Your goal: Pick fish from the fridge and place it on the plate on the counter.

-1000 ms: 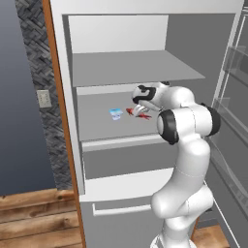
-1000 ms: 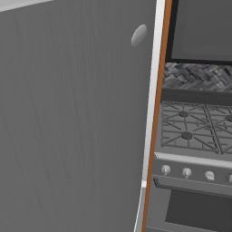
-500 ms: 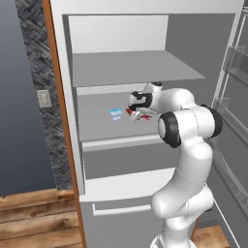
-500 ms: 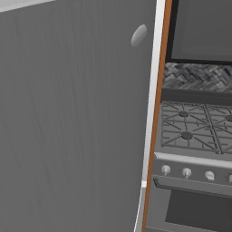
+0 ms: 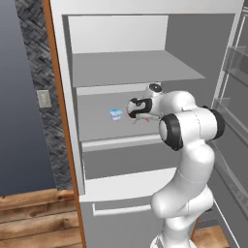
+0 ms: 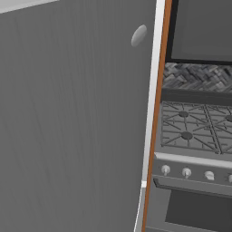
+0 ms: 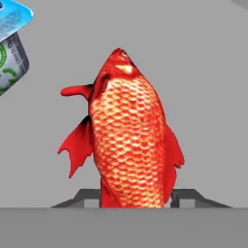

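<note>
The red-orange fish (image 7: 128, 140) lies on the grey middle shelf of the open fridge (image 5: 131, 68), its scaled body stretching away from the hand. My gripper (image 7: 135, 197) is low over its tail end, and both dark fingertips (image 7: 89, 197) stand apart on either side of it, so the gripper is still open around it. From the left base view, the gripper (image 5: 138, 112) reaches into the shelf with red fins of the fish (image 5: 141, 119) showing just under it. The plate and the counter are out of view.
A small pale blue-white cup (image 5: 115, 114) stands on the same shelf just left of the gripper, also at the hand view's top left as the cup (image 7: 12, 43). The fridge's shelved door (image 5: 232, 97) hangs open on the right. Its outer face (image 6: 68, 113) blocks the right base view beside a stove (image 6: 195, 131).
The gripper has come down and slightly left onto the fish on the middle shelf. The cup has stayed in place and the base has not moved.
</note>
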